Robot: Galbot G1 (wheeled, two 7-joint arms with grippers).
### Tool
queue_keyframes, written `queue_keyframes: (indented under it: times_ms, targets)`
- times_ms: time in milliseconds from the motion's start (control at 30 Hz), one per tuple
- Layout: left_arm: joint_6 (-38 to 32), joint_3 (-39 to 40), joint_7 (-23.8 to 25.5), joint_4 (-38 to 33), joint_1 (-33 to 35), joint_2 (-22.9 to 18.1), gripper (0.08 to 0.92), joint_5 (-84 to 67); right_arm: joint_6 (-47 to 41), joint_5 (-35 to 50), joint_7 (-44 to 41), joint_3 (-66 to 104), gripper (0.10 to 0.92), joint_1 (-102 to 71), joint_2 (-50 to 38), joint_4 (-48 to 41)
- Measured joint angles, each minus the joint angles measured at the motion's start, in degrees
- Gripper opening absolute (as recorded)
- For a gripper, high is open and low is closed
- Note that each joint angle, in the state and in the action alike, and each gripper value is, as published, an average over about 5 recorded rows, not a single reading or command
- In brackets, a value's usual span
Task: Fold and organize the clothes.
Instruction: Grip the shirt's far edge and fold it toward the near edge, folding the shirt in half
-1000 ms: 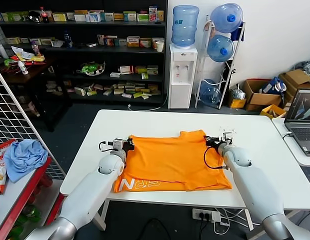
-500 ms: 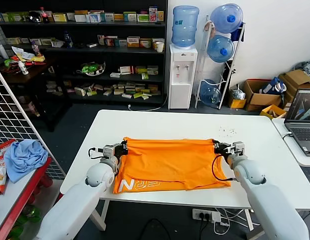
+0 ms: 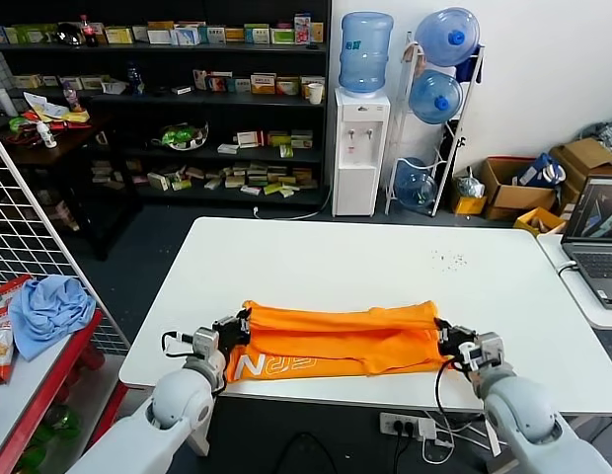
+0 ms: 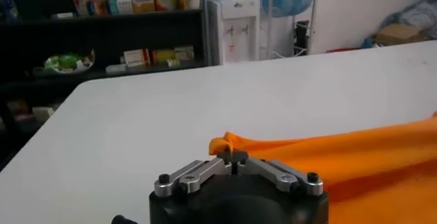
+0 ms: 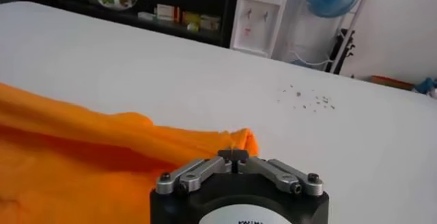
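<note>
Lying across the near part of the white table (image 3: 365, 252), the orange T-shirt (image 3: 336, 341) is folded into a long narrow band, its far edge doubled over toward the robot and white lettering (image 3: 276, 364) showing along the near left edge. The left gripper (image 3: 237, 328) sits at the band's left end, fingers pressed together on a pinch of the orange cloth, as the left wrist view shows (image 4: 233, 156). The right gripper (image 3: 447, 338) sits at the right end, likewise pinching the fabric's corner (image 5: 235, 154). A light blue cloth (image 3: 47, 311) rests on the red side shelf (image 3: 49, 367) to the left, well apart from the table
</note>
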Motion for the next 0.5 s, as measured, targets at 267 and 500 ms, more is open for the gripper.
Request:
queue_keyframes:
  times_ms: [267, 500]
  targets:
    - [-0.49, -1.27, -0.33, -3.93, 6.05, 0.26, 0.138, 1.64, -0.95, -0.81, 0.80, 0.47, 0.170, -3.84, -0.12, 2.47]
    - [-1.34, -2.86, -0.57, -6.36, 8.44, 0.88, 0.332, 3.00, -1.53, -0.98, 1.80, 0.65, 0.363, -5.14, -0.10, 3.81]
